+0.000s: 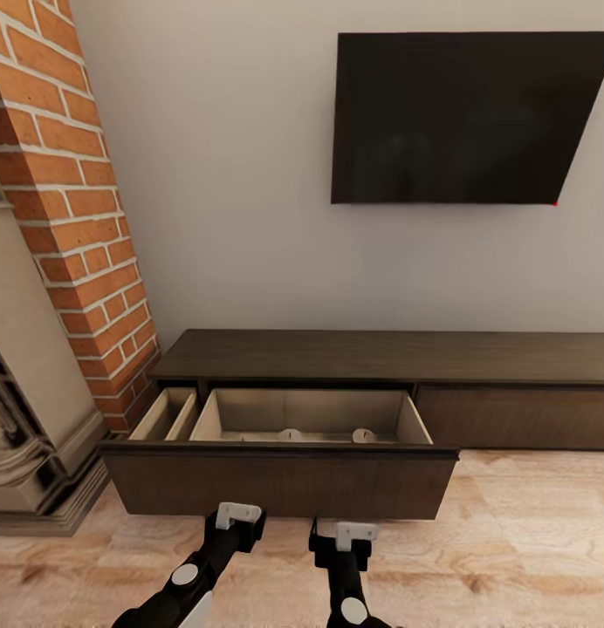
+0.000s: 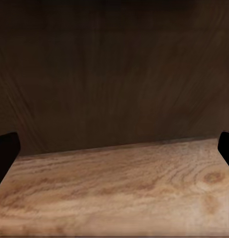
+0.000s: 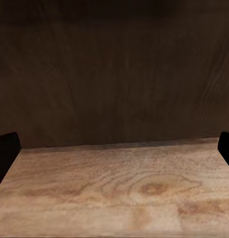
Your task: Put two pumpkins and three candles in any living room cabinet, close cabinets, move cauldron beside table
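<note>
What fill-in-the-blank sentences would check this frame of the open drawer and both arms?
1. The cabinet has its left drawer pulled ____.
2. Inside the drawer, ____ candles show above its front edge.
3. Both grippers, left gripper and right gripper, sit just in front of the drawer's ____ panel.
4. On the wall above the cabinet hangs a black ____.

Missing words: open; two; front; TV
</note>
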### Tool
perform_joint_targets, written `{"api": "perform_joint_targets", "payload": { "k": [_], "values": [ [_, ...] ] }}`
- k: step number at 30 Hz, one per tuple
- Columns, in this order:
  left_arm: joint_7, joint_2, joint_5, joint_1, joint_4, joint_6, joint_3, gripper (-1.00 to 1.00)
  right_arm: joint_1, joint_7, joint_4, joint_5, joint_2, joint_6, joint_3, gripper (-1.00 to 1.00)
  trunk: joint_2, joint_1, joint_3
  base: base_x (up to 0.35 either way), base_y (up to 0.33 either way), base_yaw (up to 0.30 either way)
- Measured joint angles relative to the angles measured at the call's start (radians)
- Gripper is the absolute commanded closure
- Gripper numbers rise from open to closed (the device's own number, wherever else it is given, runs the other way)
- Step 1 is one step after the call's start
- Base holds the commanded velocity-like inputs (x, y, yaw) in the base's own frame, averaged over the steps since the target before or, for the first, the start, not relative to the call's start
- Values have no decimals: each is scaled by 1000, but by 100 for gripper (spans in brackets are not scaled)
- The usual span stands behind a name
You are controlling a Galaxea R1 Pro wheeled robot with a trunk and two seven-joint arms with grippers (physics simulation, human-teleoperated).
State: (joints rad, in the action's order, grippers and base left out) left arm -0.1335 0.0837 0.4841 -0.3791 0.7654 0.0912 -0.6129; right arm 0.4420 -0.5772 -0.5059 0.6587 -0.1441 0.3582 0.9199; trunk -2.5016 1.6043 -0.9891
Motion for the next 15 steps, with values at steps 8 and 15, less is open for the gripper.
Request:
{"api": "perform_joint_targets", "payload": {
  "k": [8, 15],
  "values": [
    [0, -1, -1, 0, -1, 0, 0, -100, 0, 222, -5, 6, 32, -1, -18, -100, -2, 4, -31, 0, 0, 0],
    [-1, -2, 1, 0, -1, 0, 0, -100, 0, 225, -6, 6, 38, 0, -19, -100, -4, 7, -58, 0, 0, 0]
  ]
}}
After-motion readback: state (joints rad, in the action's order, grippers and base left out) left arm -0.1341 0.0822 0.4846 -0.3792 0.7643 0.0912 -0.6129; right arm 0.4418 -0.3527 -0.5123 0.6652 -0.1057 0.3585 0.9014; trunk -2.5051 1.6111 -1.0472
